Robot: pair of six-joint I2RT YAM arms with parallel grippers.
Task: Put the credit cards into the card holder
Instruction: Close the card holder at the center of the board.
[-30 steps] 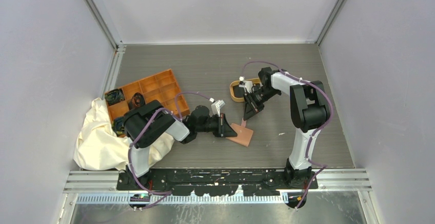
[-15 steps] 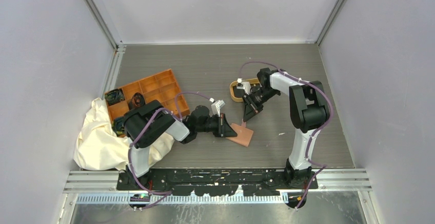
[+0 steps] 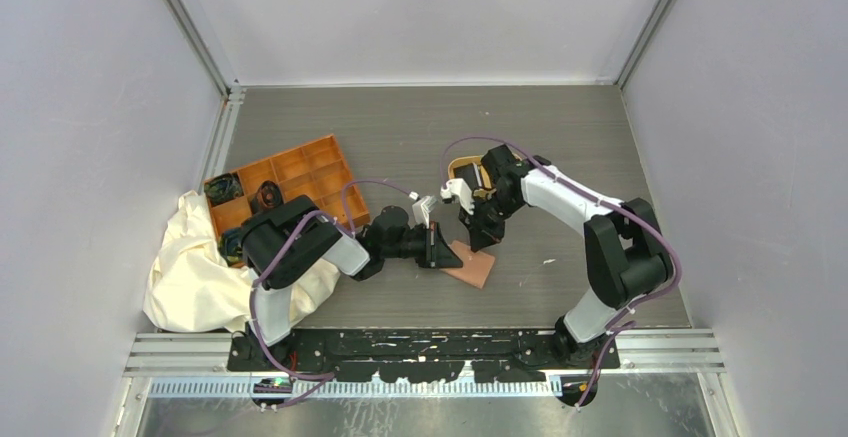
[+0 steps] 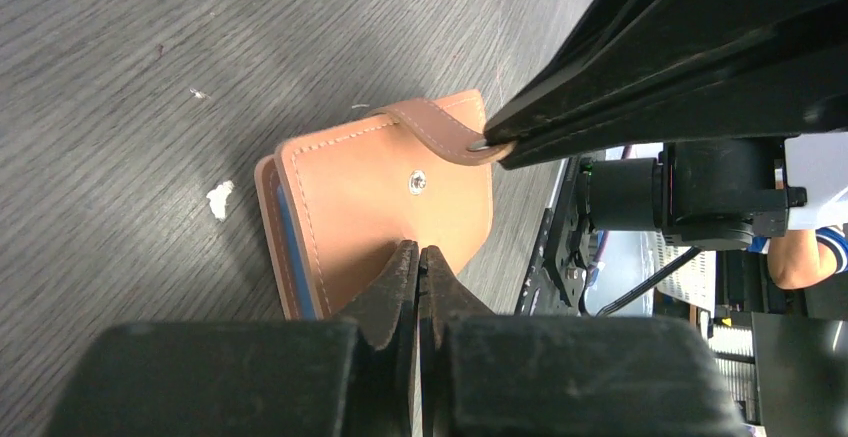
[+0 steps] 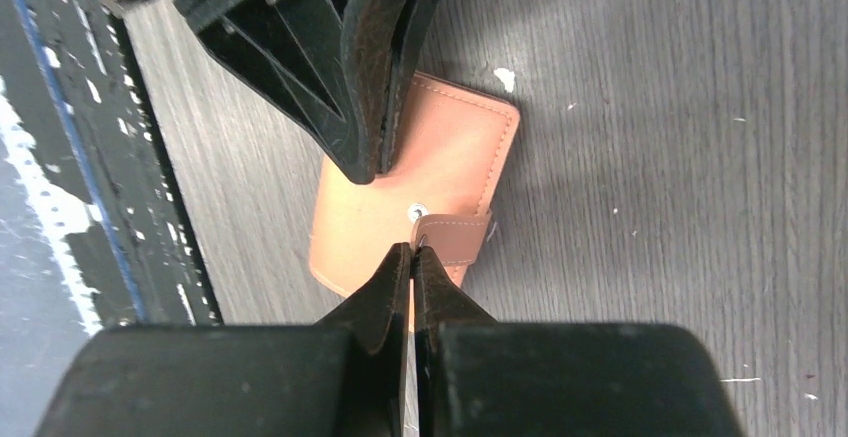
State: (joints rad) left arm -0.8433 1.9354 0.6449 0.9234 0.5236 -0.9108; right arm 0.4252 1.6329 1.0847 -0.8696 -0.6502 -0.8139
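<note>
Left wrist view: card holder (image 4: 380, 207) flat on table (image 4: 120, 77), folded, right under & just ahead of left claw (image 4: 418, 257); tips closed, resting on its near edge, prob. pinning, not gripping. Right claw (image 5: 412, 257) pinched shut on snap tab (image 5: 455, 237), tab end between tips, bare stud just beside, so snap prob. undone. Likely step: folding tab over to snap holder shut. Bring tab over & down toward left claw, onto stud, in slow arc, w/ firm downward press on wallet to stop lift or slide. Risk of thin tab slipping out, so no jerks. Credit cards not made out.
</note>
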